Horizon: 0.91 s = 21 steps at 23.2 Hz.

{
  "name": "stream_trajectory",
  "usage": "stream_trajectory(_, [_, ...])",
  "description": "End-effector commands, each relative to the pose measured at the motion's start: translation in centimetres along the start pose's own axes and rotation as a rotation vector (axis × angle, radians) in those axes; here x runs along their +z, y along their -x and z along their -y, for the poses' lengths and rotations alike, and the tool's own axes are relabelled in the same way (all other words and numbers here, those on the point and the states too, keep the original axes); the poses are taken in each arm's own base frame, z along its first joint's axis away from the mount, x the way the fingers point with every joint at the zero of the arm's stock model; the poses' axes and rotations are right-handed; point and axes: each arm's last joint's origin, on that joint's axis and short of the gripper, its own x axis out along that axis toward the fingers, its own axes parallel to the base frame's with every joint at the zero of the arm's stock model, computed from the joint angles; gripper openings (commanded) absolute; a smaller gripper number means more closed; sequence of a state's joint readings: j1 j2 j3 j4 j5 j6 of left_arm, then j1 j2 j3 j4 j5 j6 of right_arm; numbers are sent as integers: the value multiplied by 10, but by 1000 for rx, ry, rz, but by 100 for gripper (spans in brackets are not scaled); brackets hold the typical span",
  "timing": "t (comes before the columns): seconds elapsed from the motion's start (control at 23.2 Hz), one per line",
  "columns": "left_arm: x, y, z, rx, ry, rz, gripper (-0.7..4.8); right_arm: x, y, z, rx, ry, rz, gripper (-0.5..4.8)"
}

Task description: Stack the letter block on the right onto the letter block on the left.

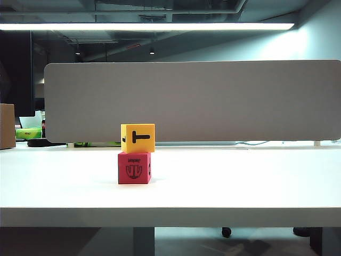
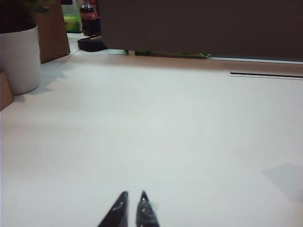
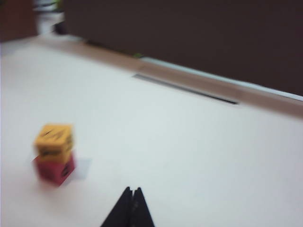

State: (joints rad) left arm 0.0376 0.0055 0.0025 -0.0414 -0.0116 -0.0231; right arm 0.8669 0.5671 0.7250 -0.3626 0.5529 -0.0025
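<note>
While both of my arms stay out of the exterior view, the white table (image 1: 240, 181) fills that view from edge to edge, with a long grey partition panel (image 1: 213, 101) standing upright along its far side. Next in size, well off to the far left corner in my left wrist view, a white plant pot (image 2: 19, 59) sits beside a brown cardboard box (image 2: 51, 33), and a dark cola bottle (image 2: 89, 16) stands behind them near the panel's end. Near the table's middle the yellow letter block (image 1: 138, 138) rests squarely on top of the red letter block (image 1: 134, 168), the two touching face to face, the yellow one set slightly to the right of the red one's edges; its front face shows a black T lying on its side, and the red one carries a dark emblem (too small to read). My right wrist view shows the same stack, yellow block (image 3: 54, 140) on red block (image 3: 54, 169), blurred, well apart from my right gripper (image 3: 132, 191), whose dark fingertips are pressed together with nothing between them, high above bare table. My left gripper (image 2: 133, 196) hangs over its own bare stretch of table, the two black tips almost touching, only a sliver of gap showing, nothing held.
</note>
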Motion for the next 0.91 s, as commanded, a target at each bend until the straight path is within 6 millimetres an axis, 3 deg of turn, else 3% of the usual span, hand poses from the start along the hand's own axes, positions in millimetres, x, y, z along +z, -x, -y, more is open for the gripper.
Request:
stream_trajectory(0.04, [3, 0, 0, 1, 4, 17, 26, -1, 3, 17, 76, -116, 79, -1])
stream_trajectory(0.17, [3, 0, 0, -2, 4, 16, 26, -24, 17, 45, 2, -167, 272, -1])
stream_trajectory(0.52, [3, 0, 0, -2, 4, 17, 26, -78, 30, 59, -235, -152, 378, -1])
stream_trajectory(0.69, [3, 0, 0, -2, 4, 16, 26, -118, 11, 61, -265, -165, 293, -1])
stream_trajectory(0.91, [3, 0, 0, -2, 4, 17, 26, -143, -1, 59, -252, -177, 212, -1])
